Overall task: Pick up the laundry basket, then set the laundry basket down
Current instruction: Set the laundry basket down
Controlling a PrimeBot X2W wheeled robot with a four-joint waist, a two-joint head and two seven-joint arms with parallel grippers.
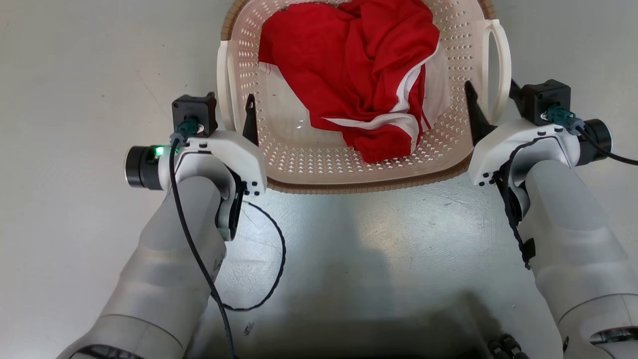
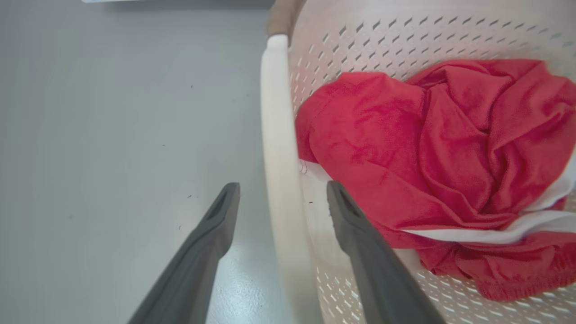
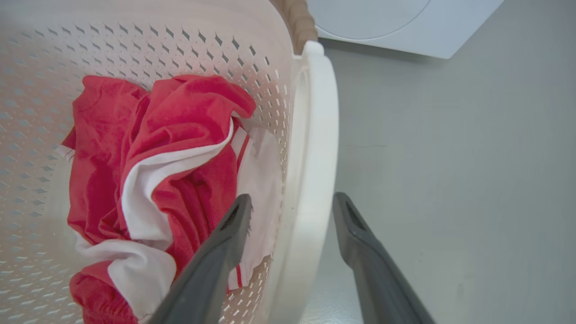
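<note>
Cream perforated plastic laundry basket [image 1: 349, 185], brown woven rim, on grey floor [image 1: 75, 75], ungripped.
My left gripper [image 2: 283, 186] and right gripper [image 3: 293, 197] stand open, each straddling one of its white loop handles [image 2: 275, 135]; red-and-white garment [image 1: 359, 65] inside, white washing machine [image 3: 382, 22] beyond. Lift pending or finished: I can't tell.

Garment [image 1: 359, 75] in laundry basket [image 1: 349, 185]; left gripper [image 2: 283, 185] astride left handle [image 2: 275, 126], right gripper [image 3: 293, 197] astride right handle [image 3: 320, 135].

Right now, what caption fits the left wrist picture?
Open left gripper straddles the white handle of the laundry basket, red clothes inside.
</note>
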